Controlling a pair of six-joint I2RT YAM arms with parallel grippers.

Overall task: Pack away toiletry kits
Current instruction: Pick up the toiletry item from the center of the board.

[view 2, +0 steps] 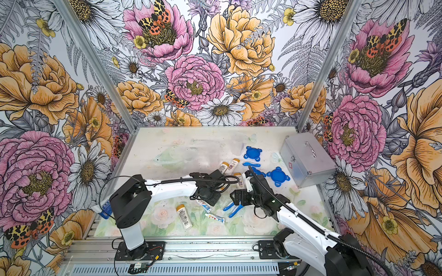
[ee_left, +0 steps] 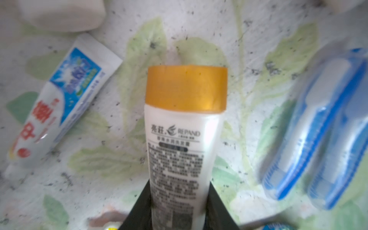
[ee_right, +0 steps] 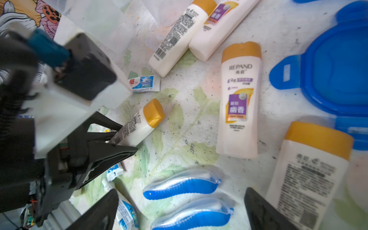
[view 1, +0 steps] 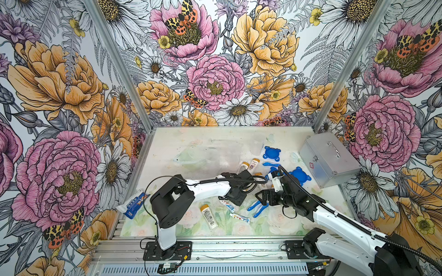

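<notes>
My left gripper [ee_left: 179, 191] is shut on a small white bottle [ee_left: 185, 119] with an orange cap, one black finger on each side of its body. The right wrist view shows that bottle [ee_right: 139, 125] slanting just above the mat. In both top views the left wrist [view 1: 235, 193] hides it. My right gripper [ee_right: 181, 199] hangs open over two blue toothbrushes [ee_right: 185, 188] in clear sleeves, also visible in a top view [view 1: 257, 208]. A toothpaste tube [ee_left: 65, 95] lies beside the held bottle. More orange-capped bottles [view 1: 248, 165] lie behind the arms.
A silver metal case [view 1: 328, 159] stands at the right rear. Blue four-tab lids [view 1: 272, 153] [view 1: 300, 175] and another toothbrush [view 1: 271, 164] lie near it. In front lie a bottle [view 1: 209, 216] and a toothpaste tube [view 1: 240, 218]. A white-blue packet [view 1: 134, 205] sits at the mat's left edge.
</notes>
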